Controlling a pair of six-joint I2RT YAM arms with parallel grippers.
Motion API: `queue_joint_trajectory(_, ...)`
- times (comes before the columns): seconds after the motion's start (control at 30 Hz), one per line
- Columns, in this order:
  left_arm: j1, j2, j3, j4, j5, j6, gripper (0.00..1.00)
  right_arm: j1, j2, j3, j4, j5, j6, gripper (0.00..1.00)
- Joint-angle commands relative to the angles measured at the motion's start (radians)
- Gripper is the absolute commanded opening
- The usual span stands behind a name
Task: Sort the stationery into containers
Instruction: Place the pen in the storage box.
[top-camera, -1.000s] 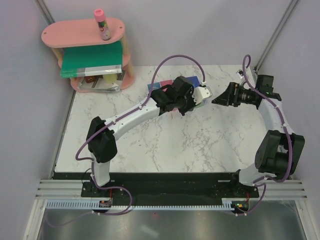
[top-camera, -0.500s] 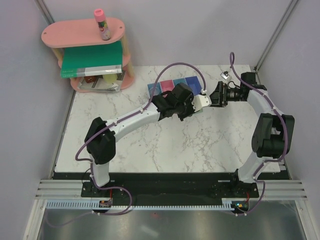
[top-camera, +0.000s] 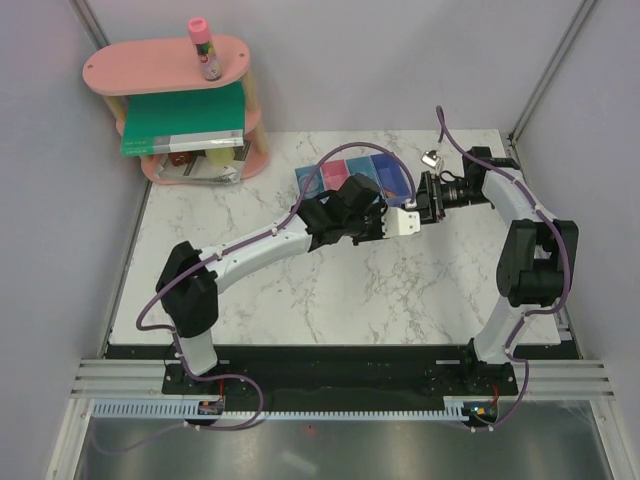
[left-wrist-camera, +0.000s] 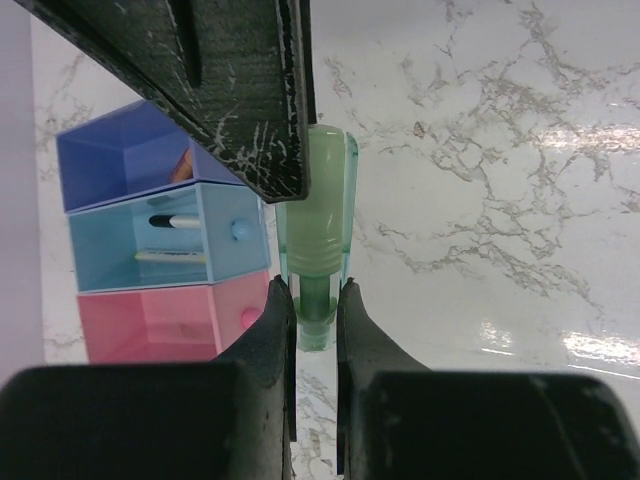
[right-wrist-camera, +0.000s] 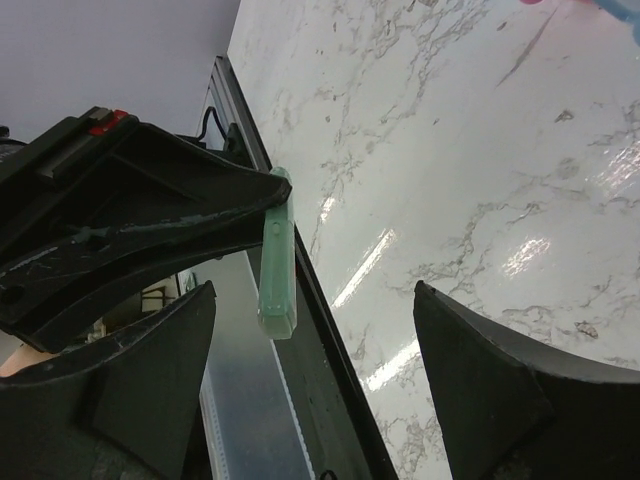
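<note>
My left gripper (left-wrist-camera: 315, 300) is shut on a translucent green eraser-like piece (left-wrist-camera: 317, 225) and holds it above the marble table. The piece sticks out past the fingertips. My right gripper (right-wrist-camera: 315, 300) is open wide, and the green piece (right-wrist-camera: 275, 255) hangs between its fingers without touching them. In the top view the two grippers meet tip to tip, left (top-camera: 408, 220) and right (top-camera: 426, 198). The row of bins (top-camera: 355, 172) stands just behind them. The light blue bin (left-wrist-camera: 225, 265) holds a black-and-white marker (left-wrist-camera: 170, 220) and a thin yellowish stick (left-wrist-camera: 170, 257). A pink-capped tube (top-camera: 203, 48) stands on the shelf.
A pink oval two-tier shelf (top-camera: 165, 65) stands at the back left with a big green book (top-camera: 185, 118) on its lower tier. One right finger (left-wrist-camera: 230, 90) crosses the top of the left wrist view. Walls close in the back and both sides.
My right arm has swung left and its open gripper now surrounds the green piece. My left gripper has shifted slightly nearer, still holding the piece.
</note>
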Motion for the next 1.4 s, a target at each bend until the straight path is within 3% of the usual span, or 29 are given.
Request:
queue_joint_trajectory(0.0,-0.008,-0.081,-0.033,0.066,-0.033,0.135,0.02,0.024,-0.02,0.013,-0.052,-0.032,-0.07,0.88)
queue_joint_trajectory(0.6,-0.057,-0.135,-0.133,0.1,0.005,0.342,0.02,0.094,-0.04,0.009,-0.052,-0.009,-0.066,0.81)
queue_joint_trajectory(0.7,-0.06,-0.123,-0.136,0.1,-0.001,0.346,0.02,0.097,-0.045,0.004,-0.052,-0.008,-0.067,0.76)
queue_joint_trajectory(0.8,-0.06,-0.116,-0.142,0.1,-0.007,0.352,0.02,0.098,-0.051,0.0,-0.054,-0.002,-0.069,0.63)
queue_joint_trajectory(0.87,-0.06,-0.116,-0.142,0.101,-0.008,0.356,0.02,0.097,-0.052,-0.001,-0.067,0.0,-0.081,0.59)
queue_joint_trajectory(1.23,-0.06,-0.104,-0.136,0.117,-0.016,0.377,0.02,0.117,-0.075,-0.013,-0.104,0.024,-0.117,0.56)
queue_joint_trajectory(1.37,-0.06,-0.098,-0.133,0.118,-0.014,0.371,0.02,0.123,-0.083,-0.022,-0.106,0.031,-0.121,0.41)
